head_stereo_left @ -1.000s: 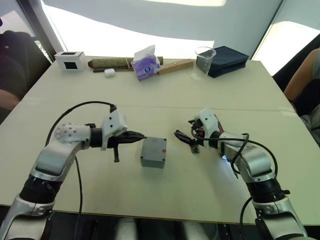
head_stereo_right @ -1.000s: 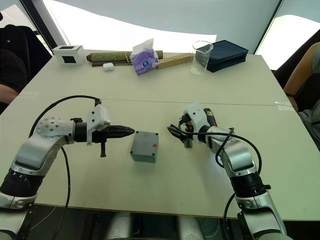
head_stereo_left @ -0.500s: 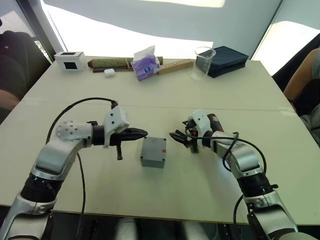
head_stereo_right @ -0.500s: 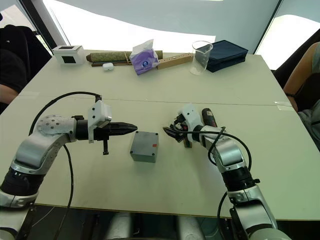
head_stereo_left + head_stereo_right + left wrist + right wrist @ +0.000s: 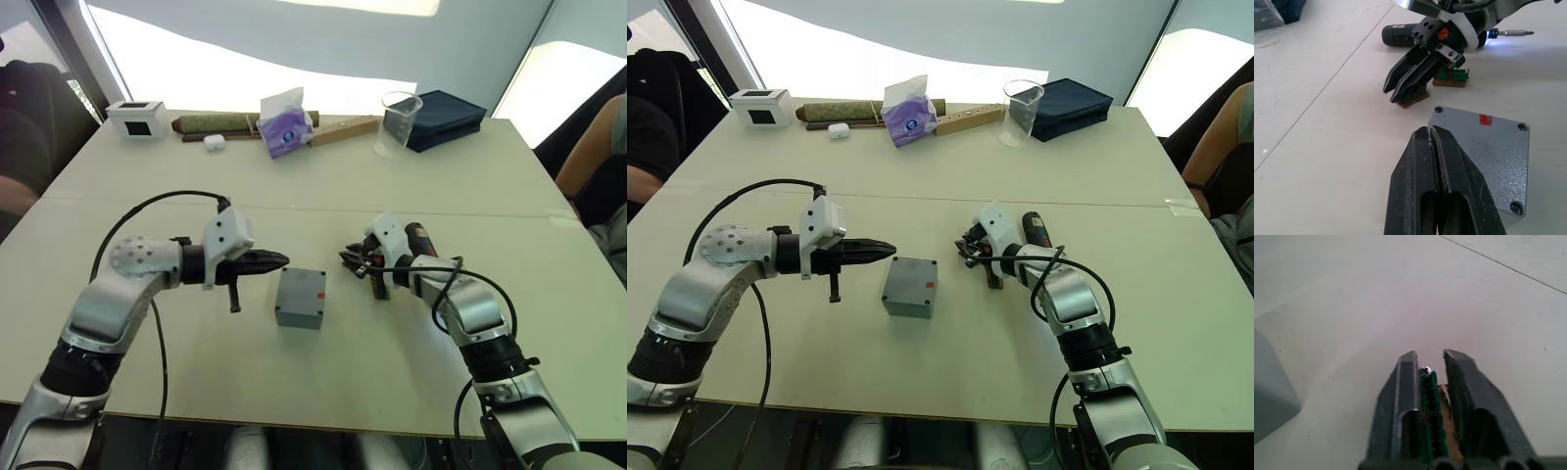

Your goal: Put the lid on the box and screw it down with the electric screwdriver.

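The grey box (image 5: 300, 299) stands mid-table with the lid (image 5: 1484, 147) lying on top, red mark up and screws in its corners. My left gripper (image 5: 280, 260) is shut and empty, its tips hovering just by the box's far-left corner. To the right of the box, my right gripper (image 5: 1431, 363) is shut on a small green circuit board (image 5: 1429, 411), held edge-on with a shiny screw head at its tip. A second green board (image 5: 1450, 78) lies beside it. The electric screwdriver (image 5: 419, 239) lies on the table behind the right wrist, its tip light on.
Along the far edge are a white box with a black window (image 5: 137, 117), a rolled mat (image 5: 216, 123), a tissue pack (image 5: 284, 125), a wooden strip (image 5: 343, 129), a clear cup (image 5: 400, 122) and a dark pouch (image 5: 446, 117). People sit at both sides (image 5: 593, 147).
My right gripper has reached a little toward the box and closed from wide open onto the green board. The left gripper rose slightly and then held still.
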`<state>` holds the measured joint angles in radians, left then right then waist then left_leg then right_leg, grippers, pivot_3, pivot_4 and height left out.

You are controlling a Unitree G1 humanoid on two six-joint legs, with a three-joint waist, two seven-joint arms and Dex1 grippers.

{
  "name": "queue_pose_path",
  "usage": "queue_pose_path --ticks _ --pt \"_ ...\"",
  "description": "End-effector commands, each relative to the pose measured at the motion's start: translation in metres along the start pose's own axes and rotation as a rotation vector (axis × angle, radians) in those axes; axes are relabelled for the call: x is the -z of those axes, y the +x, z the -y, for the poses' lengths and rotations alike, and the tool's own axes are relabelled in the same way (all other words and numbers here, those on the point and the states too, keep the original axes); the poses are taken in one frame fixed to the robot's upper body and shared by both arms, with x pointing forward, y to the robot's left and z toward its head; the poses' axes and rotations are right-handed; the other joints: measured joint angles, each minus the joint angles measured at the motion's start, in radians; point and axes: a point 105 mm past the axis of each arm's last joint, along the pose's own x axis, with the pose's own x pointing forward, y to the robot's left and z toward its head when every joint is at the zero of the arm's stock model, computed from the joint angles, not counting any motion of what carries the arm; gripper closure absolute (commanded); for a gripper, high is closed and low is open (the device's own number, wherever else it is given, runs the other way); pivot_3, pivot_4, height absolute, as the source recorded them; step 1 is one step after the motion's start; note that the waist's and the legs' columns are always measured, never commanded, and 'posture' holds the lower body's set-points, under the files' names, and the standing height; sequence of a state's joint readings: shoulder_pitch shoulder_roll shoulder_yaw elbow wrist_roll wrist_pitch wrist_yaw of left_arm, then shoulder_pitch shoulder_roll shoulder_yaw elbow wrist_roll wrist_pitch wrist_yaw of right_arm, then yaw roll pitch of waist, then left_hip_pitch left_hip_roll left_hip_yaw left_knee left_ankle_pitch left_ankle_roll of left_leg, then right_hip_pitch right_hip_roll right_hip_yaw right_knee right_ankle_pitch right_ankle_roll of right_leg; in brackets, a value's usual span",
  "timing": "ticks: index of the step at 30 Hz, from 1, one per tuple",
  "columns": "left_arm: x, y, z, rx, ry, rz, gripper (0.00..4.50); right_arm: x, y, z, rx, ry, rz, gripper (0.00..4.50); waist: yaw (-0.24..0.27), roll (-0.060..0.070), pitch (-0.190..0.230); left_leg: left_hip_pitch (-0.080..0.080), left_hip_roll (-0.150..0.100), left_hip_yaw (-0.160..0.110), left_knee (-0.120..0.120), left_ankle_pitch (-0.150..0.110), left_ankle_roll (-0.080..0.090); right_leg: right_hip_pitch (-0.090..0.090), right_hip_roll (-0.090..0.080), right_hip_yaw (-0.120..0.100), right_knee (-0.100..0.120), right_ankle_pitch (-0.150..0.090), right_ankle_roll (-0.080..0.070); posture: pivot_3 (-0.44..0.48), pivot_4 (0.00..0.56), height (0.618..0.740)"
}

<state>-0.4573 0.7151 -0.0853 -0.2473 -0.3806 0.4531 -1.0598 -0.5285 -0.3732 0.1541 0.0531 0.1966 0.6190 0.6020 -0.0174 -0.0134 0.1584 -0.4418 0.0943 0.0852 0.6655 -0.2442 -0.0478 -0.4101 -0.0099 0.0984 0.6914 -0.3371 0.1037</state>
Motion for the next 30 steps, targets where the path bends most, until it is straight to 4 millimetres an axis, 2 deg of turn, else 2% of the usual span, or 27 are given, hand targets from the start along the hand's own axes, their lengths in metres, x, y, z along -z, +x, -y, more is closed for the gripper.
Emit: queue_pose_path --ticks 1,5,10,16,21,30 --pt "-0.010 0.000 0.001 -0.005 0.044 0.018 4.50 -0.012 0.000 -0.001 -0.003 -0.028 0.042 4.44 0.000 0.000 0.000 0.000 0.000 0.000 0.000 0.000 0.000 0.000 0.000 0.000 0.000 0.000 0.000 0.000 0.150 0.721" --pt "-0.009 0.000 0.001 -0.002 0.044 0.015 4.50 -0.020 -0.006 0.000 -0.002 -0.030 0.062 4.44 0.000 0.000 0.000 0.000 0.000 0.000 0.000 0.000 0.000 0.000 0.000 0.000 0.000 0.000 0.000 0.000 0.150 0.721" --pt "-0.008 -0.001 0.002 -0.002 0.044 0.010 4.50 -0.040 -0.018 -0.001 -0.001 -0.050 0.106 4.44 0.000 0.000 0.000 0.000 0.000 0.000 0.000 0.000 0.000 0.000 0.000 0.000 0.000 0.000 0.000 0.000 0.150 0.721" --pt "-0.007 -0.002 0.002 -0.002 0.041 0.007 4.50 -0.064 -0.033 -0.016 -0.053 -0.074 0.148 4.44 -0.001 0.000 0.000 0.000 0.000 0.000 0.000 0.000 0.000 0.000 0.000 0.000 0.000 0.000 0.000 0.000 0.150 0.721" --pt "-0.007 -0.002 0.001 0.000 0.045 0.008 4.50 -0.053 -0.028 -0.022 -0.059 -0.076 0.109 4.44 0.001 0.000 0.000 0.000 0.000 0.000 0.000 0.000 0.001 0.000 0.000 0.000 0.001 0.000 0.000 0.000 0.150 0.721" --pt "-0.008 0.000 0.002 0.005 0.052 0.011 4.50 -0.017 -0.008 -0.011 -0.022 -0.058 0.030 4.44 0.000 0.000 0.000 0.000 0.000 0.000 0.000 0.000 0.000 0.000 0.000 0.000 0.001 0.000 0.000 0.000 0.150 0.721"
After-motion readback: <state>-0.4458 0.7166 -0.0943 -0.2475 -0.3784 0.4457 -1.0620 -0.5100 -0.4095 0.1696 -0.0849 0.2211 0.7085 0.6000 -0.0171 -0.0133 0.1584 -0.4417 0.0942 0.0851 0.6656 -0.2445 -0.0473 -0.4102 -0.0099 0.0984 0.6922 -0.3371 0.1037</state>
